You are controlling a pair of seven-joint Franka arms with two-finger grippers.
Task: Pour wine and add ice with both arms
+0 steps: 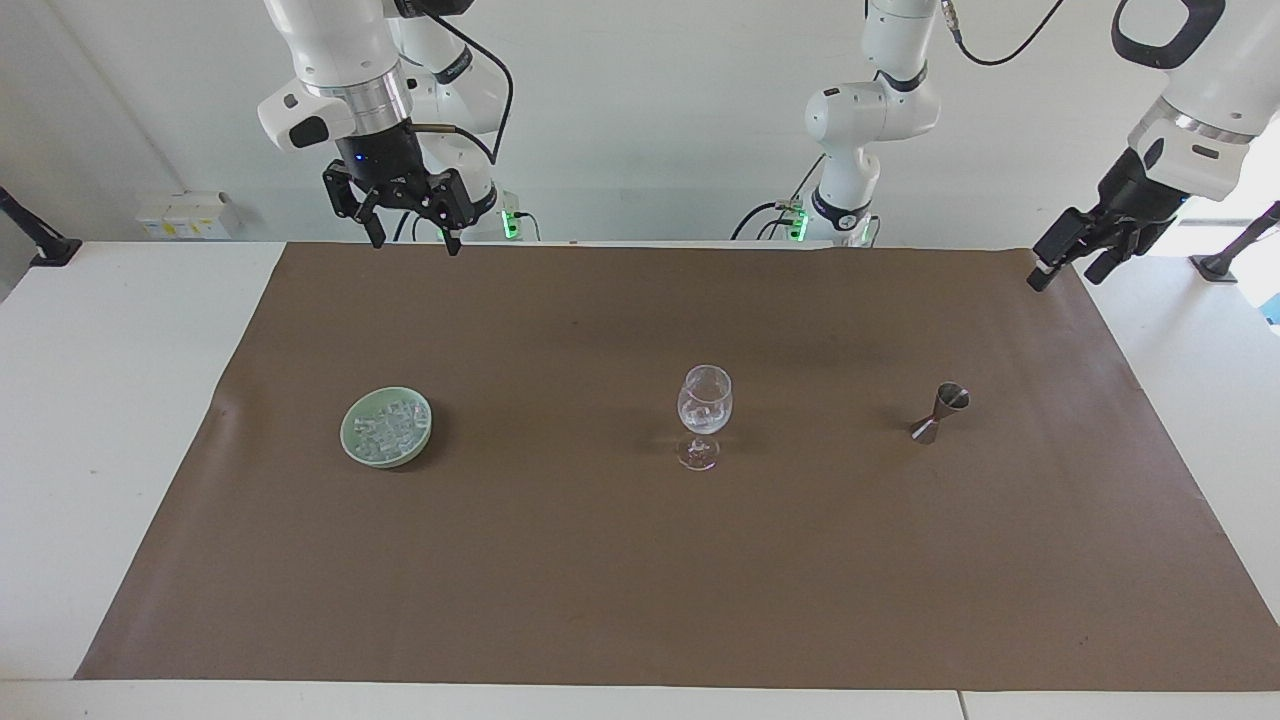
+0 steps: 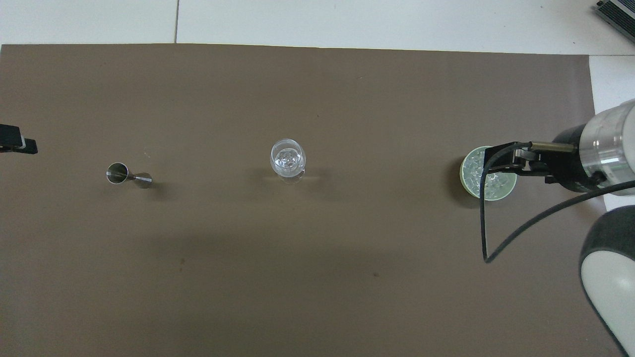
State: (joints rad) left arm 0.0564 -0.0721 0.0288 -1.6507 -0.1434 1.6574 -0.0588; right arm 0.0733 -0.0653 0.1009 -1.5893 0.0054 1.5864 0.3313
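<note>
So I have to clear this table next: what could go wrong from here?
The wine glass is tall on a thin stem, with ice cubes inside; a nudge could topple it. The green dish is heaped with ice that may spill if tilted. The right gripper and left gripper hang raised and open, holding nothing.

We see the heap of small clear, glassy ice cubes (image 1: 388,430) piled in a shallow round pale-green dish (image 1: 352,442) on the brown mat, toward the right arm's end of the table and about midway between the mat's near and far edges. A few more clear cubes lie inside the clear stemmed wine glass (image 1: 705,401), which stands upright near the mat's middle.
</note>
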